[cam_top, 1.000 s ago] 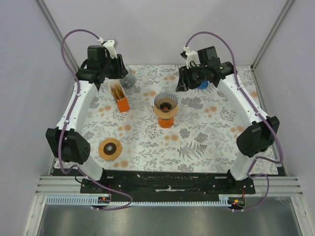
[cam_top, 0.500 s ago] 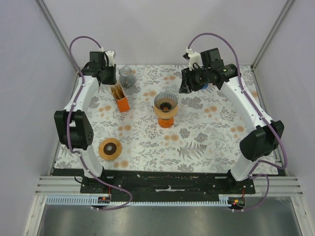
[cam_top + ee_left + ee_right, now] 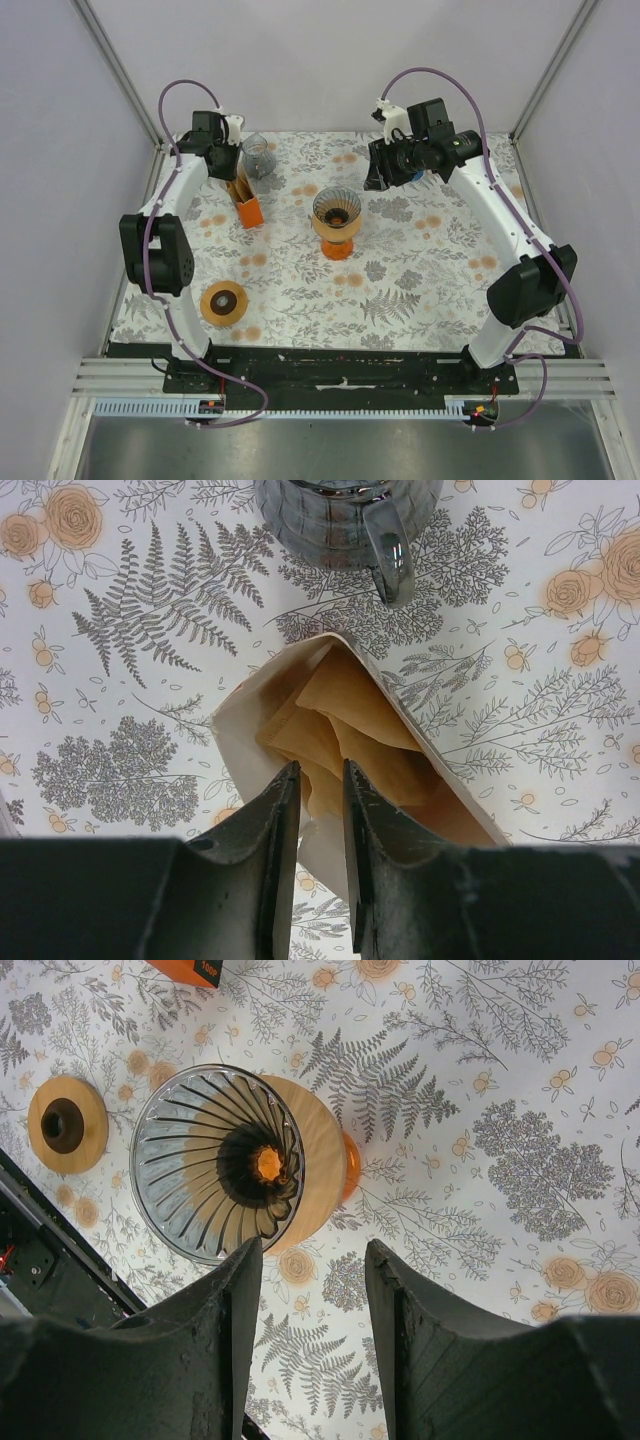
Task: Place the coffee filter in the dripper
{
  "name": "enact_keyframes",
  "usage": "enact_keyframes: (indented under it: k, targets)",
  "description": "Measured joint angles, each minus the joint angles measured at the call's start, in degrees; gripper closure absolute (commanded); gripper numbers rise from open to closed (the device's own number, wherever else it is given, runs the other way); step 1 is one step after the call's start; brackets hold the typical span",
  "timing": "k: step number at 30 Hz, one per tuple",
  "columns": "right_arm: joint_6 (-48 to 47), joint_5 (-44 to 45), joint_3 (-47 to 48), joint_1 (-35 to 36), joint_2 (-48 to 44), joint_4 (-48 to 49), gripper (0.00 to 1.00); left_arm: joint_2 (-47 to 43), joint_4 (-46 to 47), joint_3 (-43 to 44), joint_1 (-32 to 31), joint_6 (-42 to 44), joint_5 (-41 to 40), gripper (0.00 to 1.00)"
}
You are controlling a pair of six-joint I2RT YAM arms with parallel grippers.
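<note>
Coffee filter (image 3: 345,715) stands among others in its sleeve (image 3: 232,735), well apart from the dripper (image 3: 336,212) — likely thin, light, floppy paper, best pinched at its top edge. Left jaws narrow over the sleeve, still short of that edge; right jaws stand wide, empty

1. I run two arms, the left arm (image 3: 172,200) and the right arm (image 3: 500,210): white links, black joint housings.
2. A purple cable (image 3: 420,69) loops up each from the black base plate (image 3: 340,372).
3. My fingers (image 3: 275,850) are dark ridged plastic.
</note>
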Motion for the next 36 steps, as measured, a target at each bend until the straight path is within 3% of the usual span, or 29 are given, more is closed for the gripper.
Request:
enact_keyframes:
  k: [22, 29, 36]
  targets:
    - [-0.2, -0.4, -1.8, -0.4, 0.0, -0.2, 0.48, 3.8, 0.1, 0.3, -0.9, 2.8, -0.1, 0.79]
    - [-0.4, -0.8, -1.8, -0.4, 0.0, -0.2, 0.48, 3.8, 0.7, 0.3, -1.3, 3.1, 0.3, 0.73]
    - [-0.4, -1.3, -1.8, -0.6, 0.0, -0.2, 0.48, 4.2, 1.0, 0.3, -1.3, 3.1, 0.3, 0.77]
